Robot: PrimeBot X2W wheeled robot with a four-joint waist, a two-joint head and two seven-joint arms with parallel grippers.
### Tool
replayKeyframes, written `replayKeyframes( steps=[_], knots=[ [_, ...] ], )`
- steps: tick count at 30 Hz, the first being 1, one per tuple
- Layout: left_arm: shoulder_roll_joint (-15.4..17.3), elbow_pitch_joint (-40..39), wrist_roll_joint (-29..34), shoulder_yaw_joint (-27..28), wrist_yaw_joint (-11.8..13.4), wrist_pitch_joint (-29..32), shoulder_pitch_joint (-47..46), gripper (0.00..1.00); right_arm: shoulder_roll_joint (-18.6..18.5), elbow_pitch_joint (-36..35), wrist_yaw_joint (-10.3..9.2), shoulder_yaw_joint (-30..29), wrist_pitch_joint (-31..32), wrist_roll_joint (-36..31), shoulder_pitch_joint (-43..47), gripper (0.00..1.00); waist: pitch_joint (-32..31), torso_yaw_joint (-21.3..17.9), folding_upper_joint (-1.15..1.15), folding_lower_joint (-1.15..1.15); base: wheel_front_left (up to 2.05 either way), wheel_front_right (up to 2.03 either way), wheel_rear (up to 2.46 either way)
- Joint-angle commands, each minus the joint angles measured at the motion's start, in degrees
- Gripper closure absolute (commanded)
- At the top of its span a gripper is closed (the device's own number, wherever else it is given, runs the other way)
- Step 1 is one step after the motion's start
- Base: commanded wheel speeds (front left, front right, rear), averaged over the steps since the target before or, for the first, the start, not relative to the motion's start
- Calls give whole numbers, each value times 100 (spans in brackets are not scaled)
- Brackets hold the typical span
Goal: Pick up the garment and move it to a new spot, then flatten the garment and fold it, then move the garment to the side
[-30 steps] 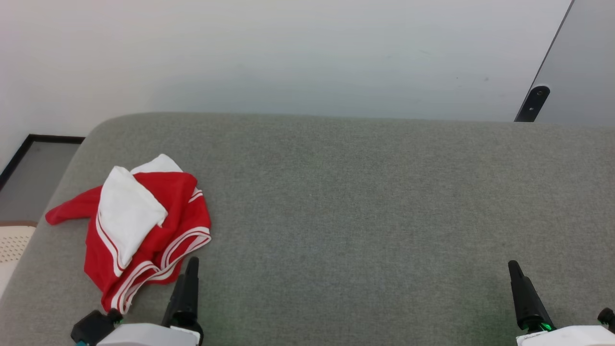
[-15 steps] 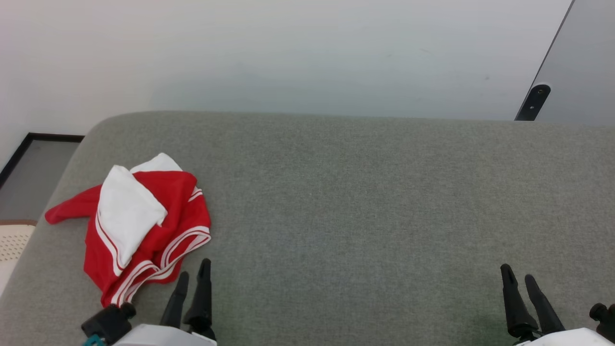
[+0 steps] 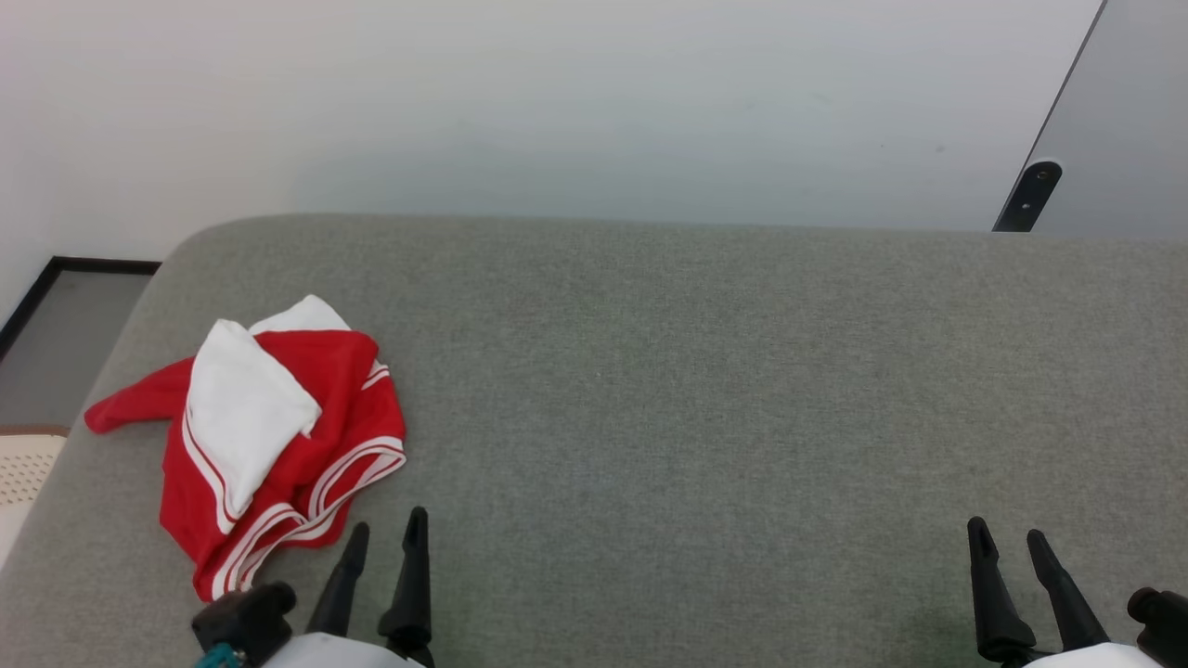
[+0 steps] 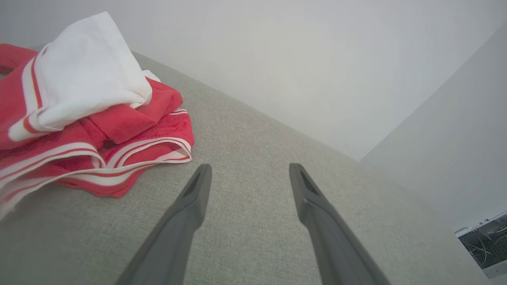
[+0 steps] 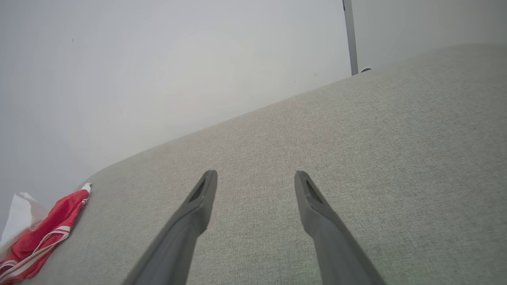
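Garment [image 3: 278, 436], crumpled red-and-white jersey, lies on grey fabric cushion [image 3: 696, 390]. I find left gripper [image 3: 388, 521] and right gripper [image 3: 1005, 531] spread, empty.

left gripper [image 3: 389, 520]: now rolled at the wrist; two fingers show side by side where one showed; tips sit slightly farther from the garment [image 3: 348, 399].
right gripper [image 3: 1004, 528]: rolled likewise; both fingers now show, well apart from the garment.

We look down on a grey fabric cushion [image 3: 705, 390]. At twelve o'clock a pale wall [image 3: 557, 102] rises behind it; at two o'clock, a grey panel [image 3: 1137, 111] with a dark bracket [image 3: 1028, 197]; at nine o'clock, grey floor [image 3: 65, 343] edged in black.
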Motion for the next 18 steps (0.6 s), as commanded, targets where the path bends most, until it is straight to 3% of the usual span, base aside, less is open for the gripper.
replayKeyframes(
  steps=[1, 18],
  knots=[
    [30, -73, 282, -36, 38, -70, 29, 0, -3, -87, 36, -22, -80, -248, 21, 0, -2, -2, 0, 0, 0, 0, 0],
    [34, -209, 1298, -197, 128, -292, 174, 0, 16, -149, 40, -52, -361, -1393, 156, 0, -33, 1, 0, 0, 0, 0, 0]
  ],
)
